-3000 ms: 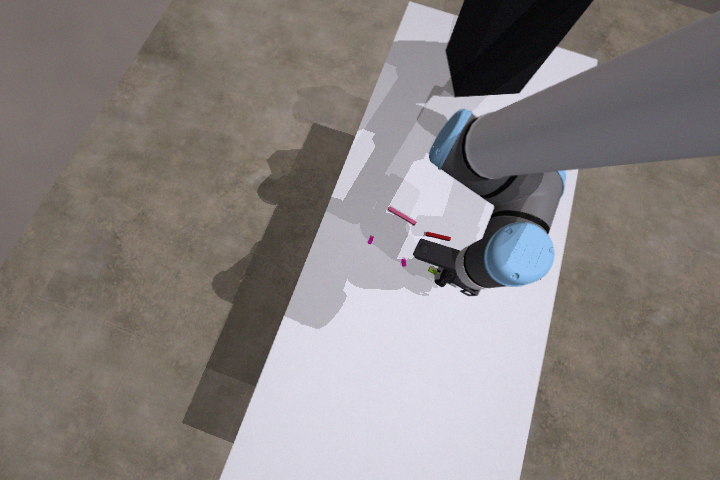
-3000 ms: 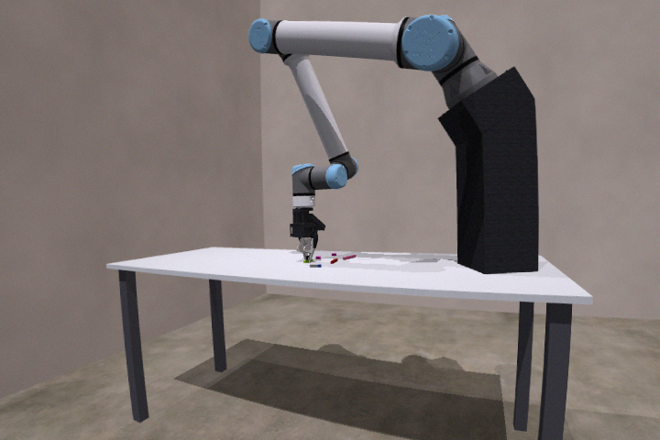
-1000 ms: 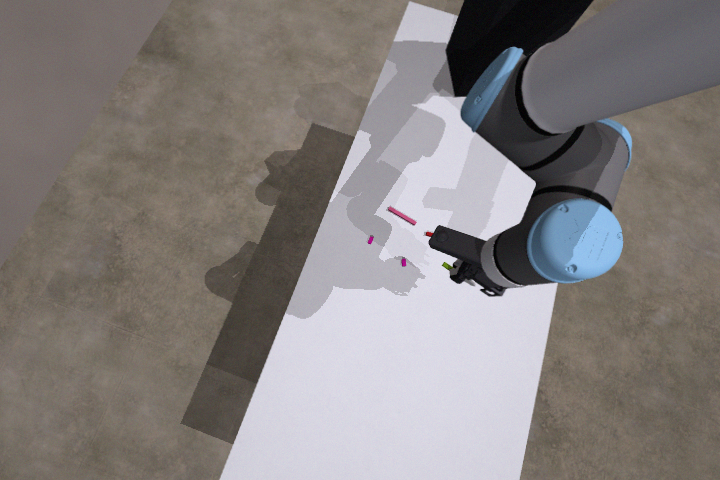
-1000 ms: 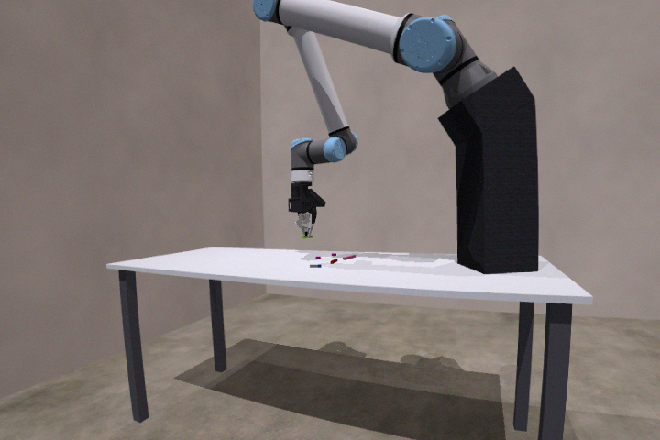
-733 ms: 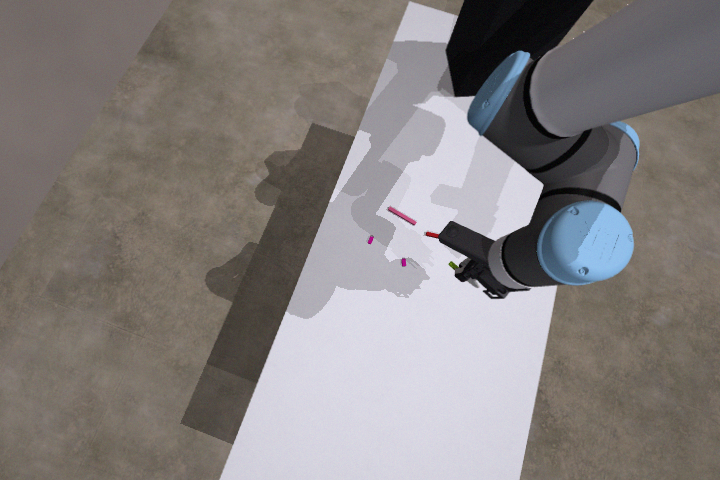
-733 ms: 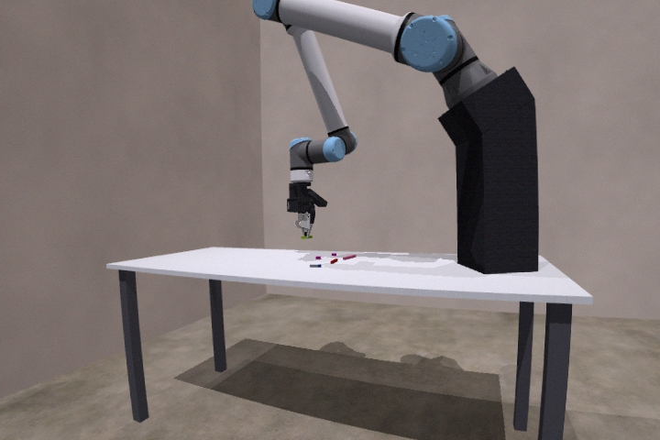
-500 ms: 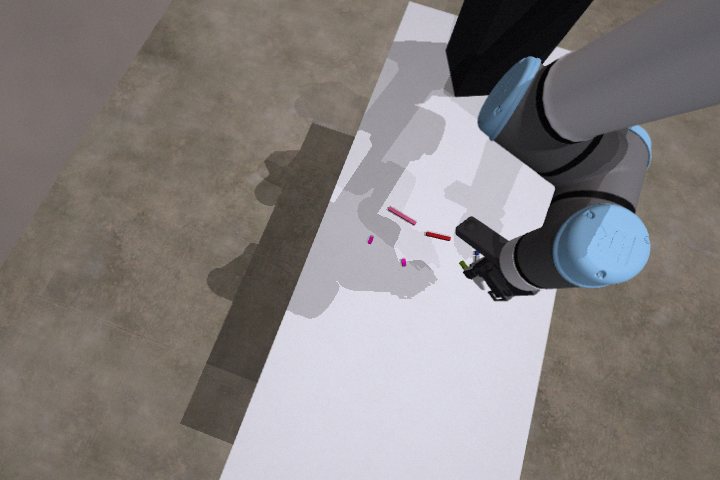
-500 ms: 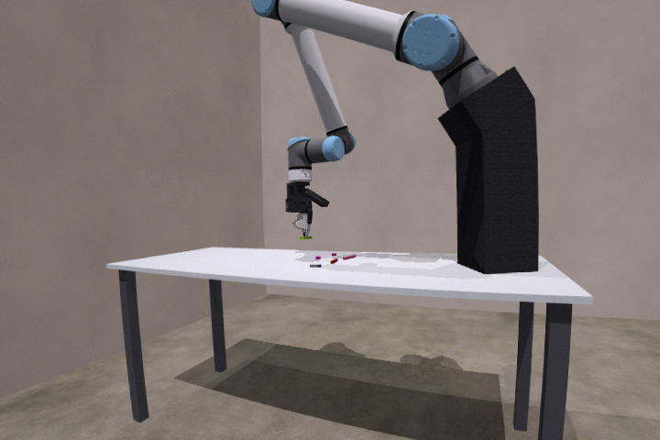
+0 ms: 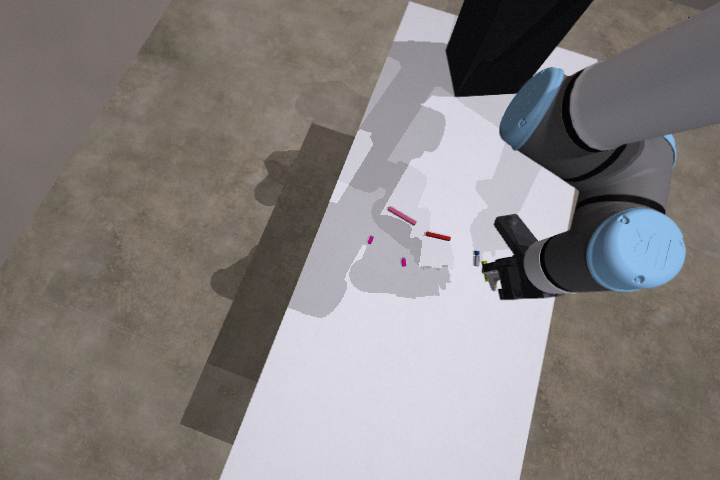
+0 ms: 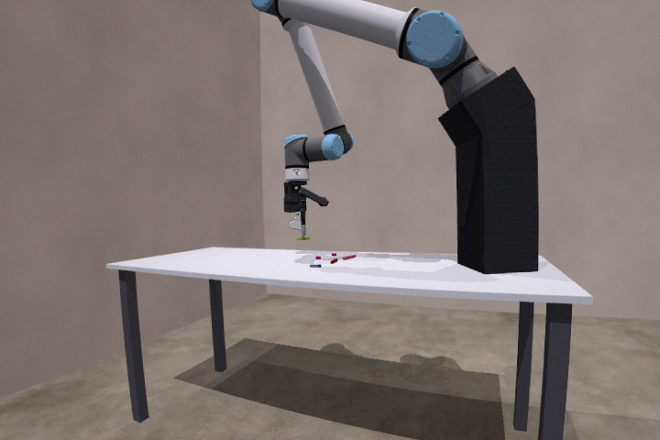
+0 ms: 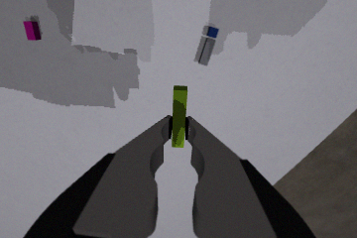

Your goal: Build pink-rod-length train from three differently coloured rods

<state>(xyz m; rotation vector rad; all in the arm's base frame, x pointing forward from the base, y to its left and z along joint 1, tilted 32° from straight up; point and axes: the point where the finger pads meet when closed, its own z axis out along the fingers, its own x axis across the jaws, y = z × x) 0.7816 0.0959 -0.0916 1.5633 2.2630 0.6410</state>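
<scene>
I see my jaws clamped on the lime rod (image 11: 179, 115), held above the desk (image 10: 226, 265) near the grey rod (image 11: 204, 50).

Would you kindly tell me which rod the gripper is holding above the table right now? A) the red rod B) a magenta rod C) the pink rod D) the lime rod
D: the wrist view shows the gripper shut on the lime rod, and the exterior view shows it lifted off the table, while the red rod and pink rod lie flat.
</scene>
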